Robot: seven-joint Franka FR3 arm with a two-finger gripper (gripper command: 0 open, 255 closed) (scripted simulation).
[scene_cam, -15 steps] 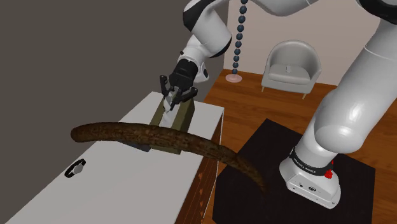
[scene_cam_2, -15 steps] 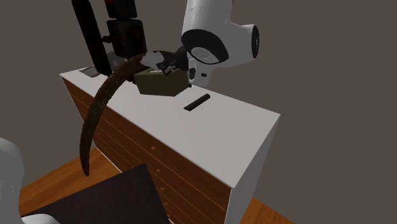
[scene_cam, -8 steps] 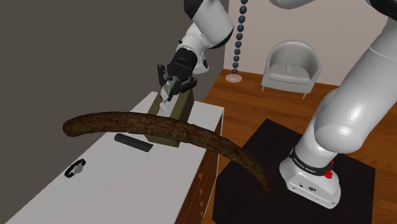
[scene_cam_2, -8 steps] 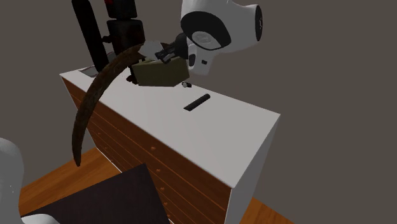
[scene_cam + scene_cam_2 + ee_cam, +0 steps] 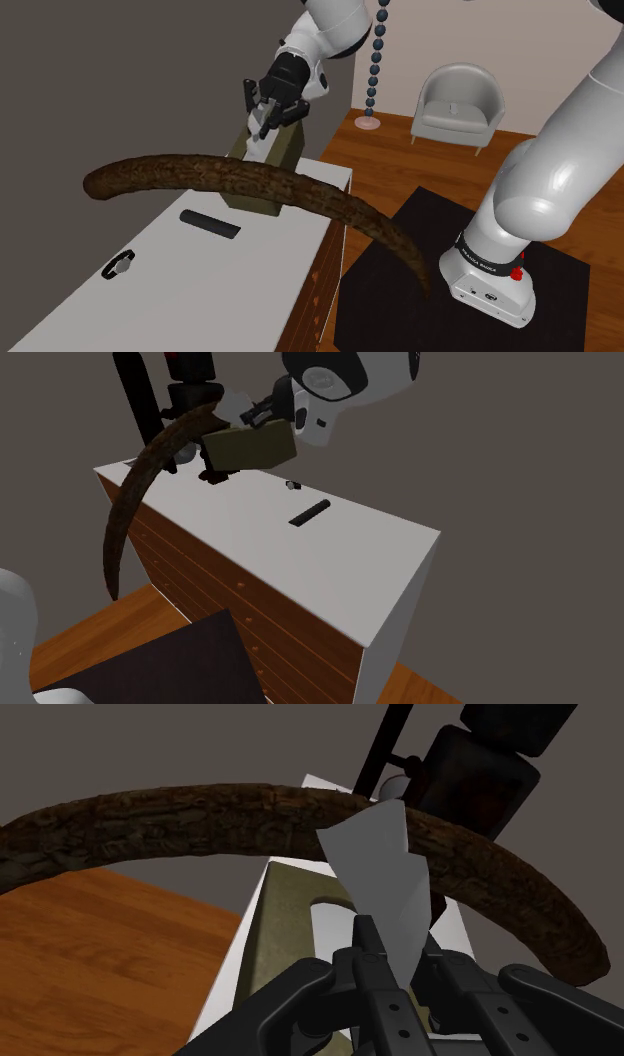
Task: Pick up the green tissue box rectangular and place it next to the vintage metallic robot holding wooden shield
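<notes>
**Above the dresser's far end: tissue box, lifted**

Item 1. Tissue box (image 5: 287, 150) (image 5: 250, 448) (image 5: 283, 926): olive green, rectangular, tilted. It hangs clear of the white dresser (image 5: 200, 300) (image 5: 340, 557) top, close beside the robot figure. No print or label can be made out on its faces.

Item 2. Gripper (image 5: 271, 112) (image 5: 262, 414) (image 5: 398, 952): all black, fingers pinched together on the white tissue sheet (image 5: 385, 874) that stands out of the box's slot. The box hangs from this grip.

Item 3. Robot figure (image 5: 195, 402) (image 5: 470, 774): dark red and black, upright at the dresser's end.

Item 4. Long curved brown piece (image 5: 250, 180) (image 5: 135, 502) (image 5: 200, 819): rough-surfaced, it crosses the box and reaches out past the dresser's edge.

Item 5. Black remote (image 5: 210, 222) (image 5: 310, 512): flat on the top, apart from the box.

Item 6. Small watch-like object (image 5: 118, 267) (image 5: 292, 484): flat on the top.

Item 7. Arm base (image 5: 490, 270): a black band carries white lettering too small to read, with a red button beside it.
</notes>
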